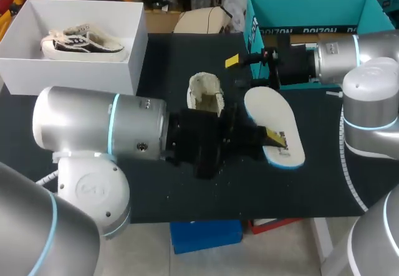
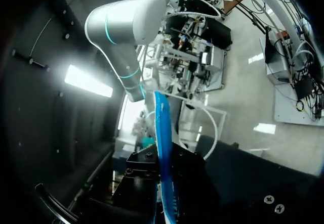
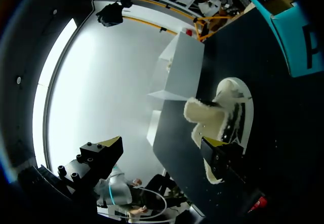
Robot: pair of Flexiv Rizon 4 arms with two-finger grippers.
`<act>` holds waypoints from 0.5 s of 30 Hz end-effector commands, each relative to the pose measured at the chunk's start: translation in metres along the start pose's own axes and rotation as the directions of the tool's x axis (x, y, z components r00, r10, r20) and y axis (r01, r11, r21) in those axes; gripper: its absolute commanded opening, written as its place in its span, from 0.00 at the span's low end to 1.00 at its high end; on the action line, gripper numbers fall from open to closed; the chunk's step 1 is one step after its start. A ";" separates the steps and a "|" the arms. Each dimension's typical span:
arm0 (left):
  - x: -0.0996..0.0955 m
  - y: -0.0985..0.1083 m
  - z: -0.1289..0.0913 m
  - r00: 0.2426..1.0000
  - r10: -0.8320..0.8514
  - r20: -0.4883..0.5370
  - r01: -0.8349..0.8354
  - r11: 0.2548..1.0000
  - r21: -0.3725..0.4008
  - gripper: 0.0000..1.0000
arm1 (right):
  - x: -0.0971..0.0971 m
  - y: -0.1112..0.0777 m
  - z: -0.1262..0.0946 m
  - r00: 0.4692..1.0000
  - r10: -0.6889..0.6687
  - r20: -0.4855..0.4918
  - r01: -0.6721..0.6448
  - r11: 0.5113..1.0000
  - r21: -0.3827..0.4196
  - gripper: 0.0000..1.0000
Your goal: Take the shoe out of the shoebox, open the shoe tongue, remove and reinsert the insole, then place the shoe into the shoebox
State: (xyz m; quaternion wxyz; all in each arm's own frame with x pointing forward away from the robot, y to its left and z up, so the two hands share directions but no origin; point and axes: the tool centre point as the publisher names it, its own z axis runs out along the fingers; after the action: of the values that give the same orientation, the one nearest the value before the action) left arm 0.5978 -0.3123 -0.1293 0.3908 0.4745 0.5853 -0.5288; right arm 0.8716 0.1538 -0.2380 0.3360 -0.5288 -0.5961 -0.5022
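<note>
A cream fleece-lined shoe (image 1: 206, 92) lies on the black table, tongue pulled up. To its right is the white insole (image 1: 271, 120) with a blue edge. My left gripper (image 1: 274, 138) is shut on the insole's near end. In the left wrist view the insole (image 2: 161, 133) stands edge-on between the fingers of the left gripper (image 2: 163, 183). My right gripper (image 1: 240, 63) is open and holds nothing, just beyond the shoe and insole. In the right wrist view the shoe (image 3: 225, 110) lies ahead of the right gripper (image 3: 162, 148), close to one finger.
A white shoebox (image 1: 75, 70) at the back left holds a second, dark-and-cream shoe (image 1: 84, 44). A teal open box (image 1: 312, 14) stands at the back right, behind my right arm. My left arm's bulky wrist (image 1: 100, 126) covers the table's front left.
</note>
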 end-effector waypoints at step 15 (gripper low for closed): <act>0.065 0.002 -0.012 0.989 -0.063 0.137 0.067 0.998 -0.019 0.00 | -0.001 -0.001 0.002 1.000 0.000 0.000 0.000 1.000 -0.004 1.00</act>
State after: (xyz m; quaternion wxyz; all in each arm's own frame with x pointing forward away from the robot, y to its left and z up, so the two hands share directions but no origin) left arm 0.5878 -0.2922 -0.1882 0.4016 0.4272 0.5884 -0.5568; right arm 0.8720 0.1541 -0.2384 0.3361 -0.5284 -0.5961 -0.5024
